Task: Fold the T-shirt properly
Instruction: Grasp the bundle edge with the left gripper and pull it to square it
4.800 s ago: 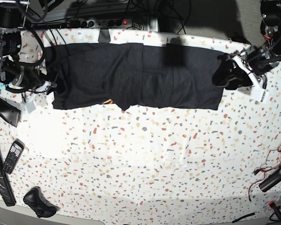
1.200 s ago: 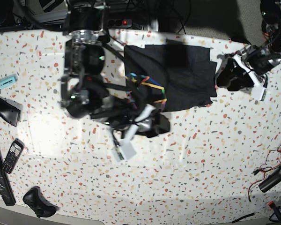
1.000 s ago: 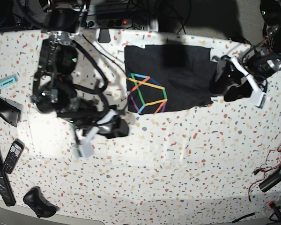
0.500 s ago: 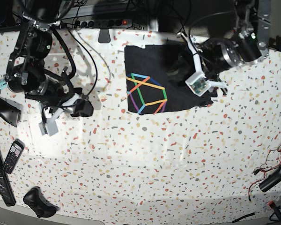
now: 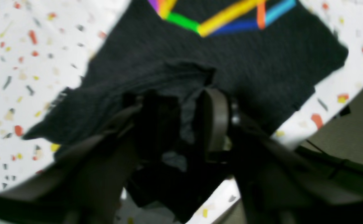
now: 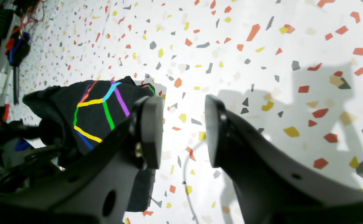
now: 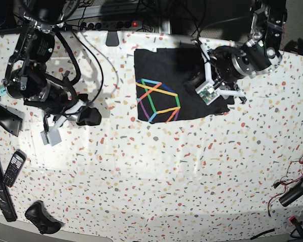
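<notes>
Covering the scene, speckled table (image 7: 156, 171) carries black T-shirt (image 7: 166, 75), folded to a rectangle at far edge, rainbow print up. L gripper (image 5: 181, 121), at shirt's side away from the print, jaws part open over the cloth, closing. R gripper (image 6: 183, 127), well off shirt's print side, jaws apart, holding nothing.
</notes>
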{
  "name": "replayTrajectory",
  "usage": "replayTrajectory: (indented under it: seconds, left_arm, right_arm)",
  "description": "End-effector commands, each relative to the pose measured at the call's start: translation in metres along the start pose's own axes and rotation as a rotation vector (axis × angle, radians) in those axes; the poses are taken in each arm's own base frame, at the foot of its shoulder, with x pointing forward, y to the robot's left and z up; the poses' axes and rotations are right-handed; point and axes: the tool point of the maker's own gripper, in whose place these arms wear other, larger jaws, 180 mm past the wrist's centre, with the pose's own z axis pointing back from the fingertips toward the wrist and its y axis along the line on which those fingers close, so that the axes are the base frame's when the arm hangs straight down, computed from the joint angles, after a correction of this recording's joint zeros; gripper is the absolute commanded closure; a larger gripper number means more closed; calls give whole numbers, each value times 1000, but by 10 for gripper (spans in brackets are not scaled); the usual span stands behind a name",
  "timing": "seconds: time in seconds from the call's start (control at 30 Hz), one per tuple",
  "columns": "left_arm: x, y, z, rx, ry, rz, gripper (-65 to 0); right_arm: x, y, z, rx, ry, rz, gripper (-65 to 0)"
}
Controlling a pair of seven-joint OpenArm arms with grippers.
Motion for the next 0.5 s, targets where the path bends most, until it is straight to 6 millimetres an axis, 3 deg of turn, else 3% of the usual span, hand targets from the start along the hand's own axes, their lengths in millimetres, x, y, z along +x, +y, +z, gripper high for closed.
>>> replayTrajectory:
  seconds: [0.0,0.1,0.13,0.3,0.47]
  left_arm:
    - [10,1,3,0,-37,-13,-140]
    - [10,-2,3,-21,-34,-9,-15]
    - [9,-4,3,-32,-28,-1,0]
    - [-8,-12,6,-75,73,24,0]
    - [-17,3,23,-88,64,85,0]
  right_arm:
    - [17,3,5,10,-51,32,-219]
    - [17,3,5,10,-51,32,-219]
    - [17,3,5,10,-51,32,-219]
    - [17,3,5,10,-51,33,-218]
    - [17,4,4,12,-50,33,-218]
